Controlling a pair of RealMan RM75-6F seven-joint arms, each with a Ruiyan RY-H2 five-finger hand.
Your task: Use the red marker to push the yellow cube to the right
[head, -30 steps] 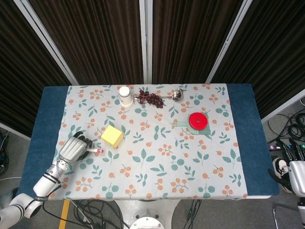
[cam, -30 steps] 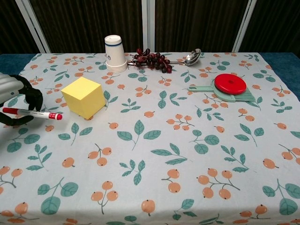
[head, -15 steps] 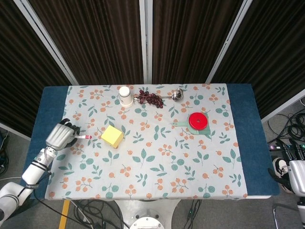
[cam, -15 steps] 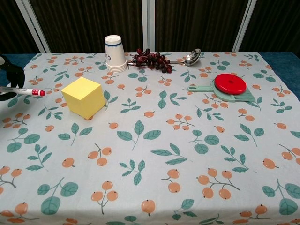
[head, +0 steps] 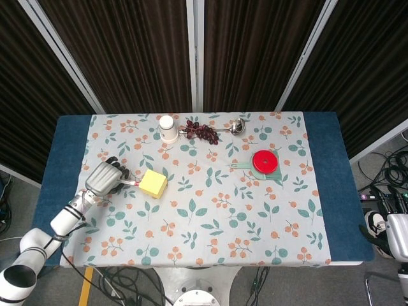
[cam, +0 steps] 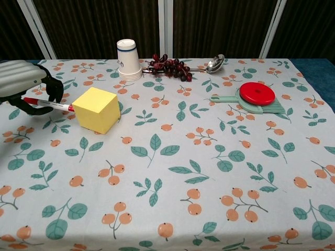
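Note:
The yellow cube sits on the left part of the floral tablecloth. Just left of it, my left hand holds the red marker, which lies level and points right. The marker's red tip touches the cube's left face. My right hand stays out of the chest view; at the head view's bottom right corner it shows with its black fingers beyond the table edge.
An upturned white paper cup, a bunch of dark grapes and a metal spoon lie along the far edge. A red disc on a green holder sits at right. The blue table border frames the cloth.
My left hand swung right with the marker from the table's left edge up to the cube. The cube has shifted a little to the right.

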